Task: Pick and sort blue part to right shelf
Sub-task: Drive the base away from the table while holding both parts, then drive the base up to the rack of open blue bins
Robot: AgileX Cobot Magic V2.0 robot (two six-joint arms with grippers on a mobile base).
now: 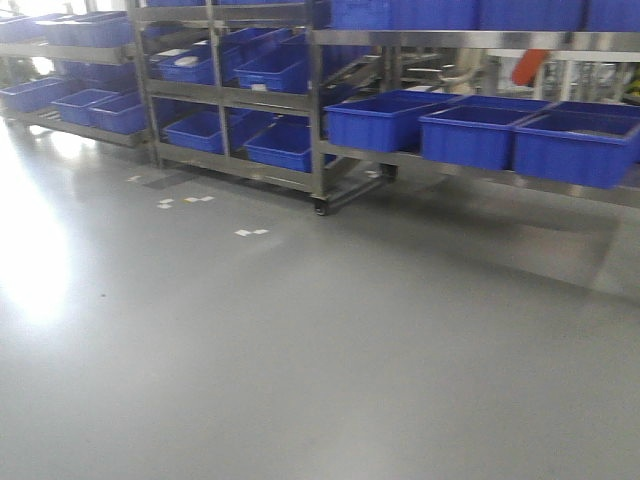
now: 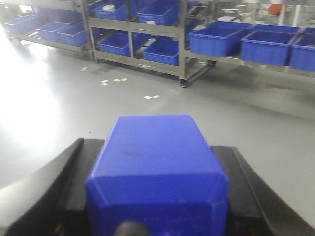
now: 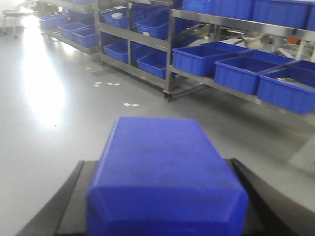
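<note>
Left end effector: the left end effector [image 2: 156, 177] grips the left blue part [image 2: 157, 157], a solid matte-blue plastic block with a square body and sloped shoulders; its black fingers [image 2: 66, 184] press against both sides of the block.
Right end effector: the right end effector [image 3: 165, 196] grips the right blue part [image 3: 162, 162], a matching matte-blue block, wedged between dark fingers [image 3: 268, 204] on either side.
Height: both blocks are held above the floor [image 1: 300, 350], a glossy grey surface with a bright glare patch towards its left edge.
Right shelf: the right shelf [image 1: 450, 40], a stainless steel rack, stands at the floor's far right edge, well apart from both blocks.
Bins: three large glossy blue plastic bins [image 1: 475, 135] sit side by side on the right shelf's lower level, touching or nearly touching; more blue bins line its top level.
Neighbouring rack: a wheeled rack [image 1: 225, 95] of steel stands just left of the right shelf, with smaller blue bins tilted on its levels.
Floor marks: small white tape marks [image 1: 251, 232] lie in front of the wheeled rack.
Cap ends: neither block's cap is clear in the wrist views.
</note>
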